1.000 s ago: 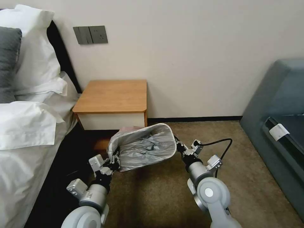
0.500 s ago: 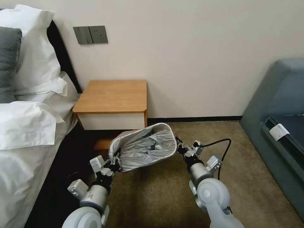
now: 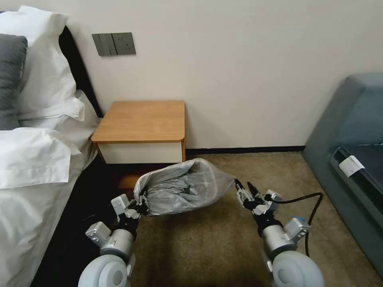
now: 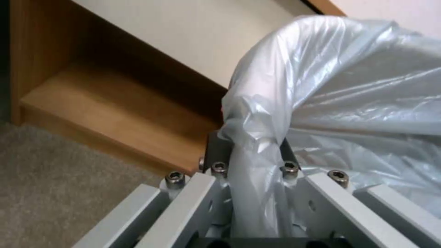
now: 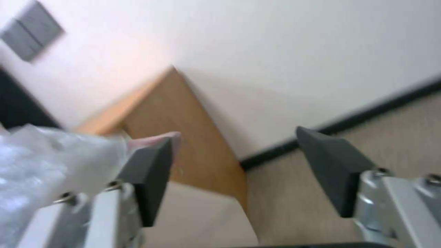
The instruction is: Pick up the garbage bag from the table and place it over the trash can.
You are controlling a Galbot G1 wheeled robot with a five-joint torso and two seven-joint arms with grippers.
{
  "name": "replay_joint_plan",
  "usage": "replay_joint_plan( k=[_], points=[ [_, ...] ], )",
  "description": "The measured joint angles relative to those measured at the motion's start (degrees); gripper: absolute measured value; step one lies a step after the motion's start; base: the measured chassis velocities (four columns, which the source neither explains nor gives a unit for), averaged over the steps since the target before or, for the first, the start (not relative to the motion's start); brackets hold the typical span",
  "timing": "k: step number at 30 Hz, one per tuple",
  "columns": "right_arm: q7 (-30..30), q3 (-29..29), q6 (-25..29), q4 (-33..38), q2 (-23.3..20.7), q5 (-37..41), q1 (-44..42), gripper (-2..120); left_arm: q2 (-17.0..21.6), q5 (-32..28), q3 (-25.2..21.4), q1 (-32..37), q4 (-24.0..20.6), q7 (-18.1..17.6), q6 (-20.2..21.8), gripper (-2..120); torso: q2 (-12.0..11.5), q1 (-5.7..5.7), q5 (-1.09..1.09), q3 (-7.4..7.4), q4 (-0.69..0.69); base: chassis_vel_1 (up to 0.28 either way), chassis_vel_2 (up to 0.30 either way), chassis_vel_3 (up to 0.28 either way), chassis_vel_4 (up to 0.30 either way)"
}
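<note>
Beige carpet (image 3: pixel 207 247) covers the floor of a bedroom, with a cream wall behind, a bed with white pillows (image 3: pixel 40 71) along the robot's left and a grey-blue sofa (image 3: pixel 351 131) on its right. No brand name or writing can be read anywhere; a small white tag (image 3: pixel 352 165) on the sofa's edge is too small to make out, and a grey switch plate (image 3: pixel 114 43) on the wall is plain.

One wooden nightstand stands against the wall, and its tabletop (image 3: pixel 143 119) is bare orange-brown wood above a cream drawer front. In front of it, low over the carpet, hangs the one garbage bag (image 3: pixel 183 187), grey and crinkled, its mouth facing up. I cannot tell whether the trash can sits inside it, as the plastic hides whatever is beneath.

Two tools are in use. The left tool (image 3: pixel 137 205) is clamped on the bag's left edge; the left wrist view shows the bunched plastic (image 4: pixel 257 165) pinched between its closed fingers. The right tool (image 3: pixel 245 191) sits just beside the bag's right end with its two dark fingers spread wide and nothing between them; in the right wrist view one finger pad (image 5: pixel 149 175) lies against the bag's pinkish rim (image 5: pixel 156 139).
</note>
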Motion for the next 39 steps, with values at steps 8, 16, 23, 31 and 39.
replay_joint_plan(
  k=[8, 16, 23, 31, 39],
  points=[
    [-0.2, -1.0, -1.1, -1.6, 0.0, -1.6, 0.7, 99, -0.2, 0.8, 0.1, 0.3, -0.2, 0.0, -0.2, 4, 0.0, 0.00, 0.01, 0.00, 0.01, 0.000, 0.000, 0.000, 0.000],
    [4.5, -0.8, -6.2, -3.8, -0.6, -1.0, 0.8, 100, -0.1, 1.2, 0.0, 0.4, -0.7, 0.0, -0.4, 4, 0.0, 0.00, 0.00, 0.00, 0.00, 0.000, 0.000, 0.000, 0.000],
    [-0.4, -1.3, -2.9, 0.2, -0.2, 2.5, -0.4, 100, 0.0, 3.8, 0.1, 0.1, 0.5, -0.1, -1.0, 4, 0.0, 0.00, 0.00, 0.00, 0.00, 0.000, 0.000, 0.000, 0.000],
    [-5.8, -5.8, -0.6, 7.0, -6.0, -6.6, 1.8, 100, 0.3, 9.2, 0.9, -0.3, 2.4, 0.0, -2.1, 4, 0.0, 0.00, -0.01, 0.00, 0.00, 0.000, 0.000, 0.000, 0.000],
    [-14.9, -7.8, 7.6, 2.1, -21.9, -29.1, 8.5, 76, 1.5, 19.1, 2.0, -0.2, 4.0, 0.7, -3.7, 4, 0.0, 0.00, 0.02, 0.00, -0.01, 0.000, 0.000, 0.000, 0.000]
  ],
)
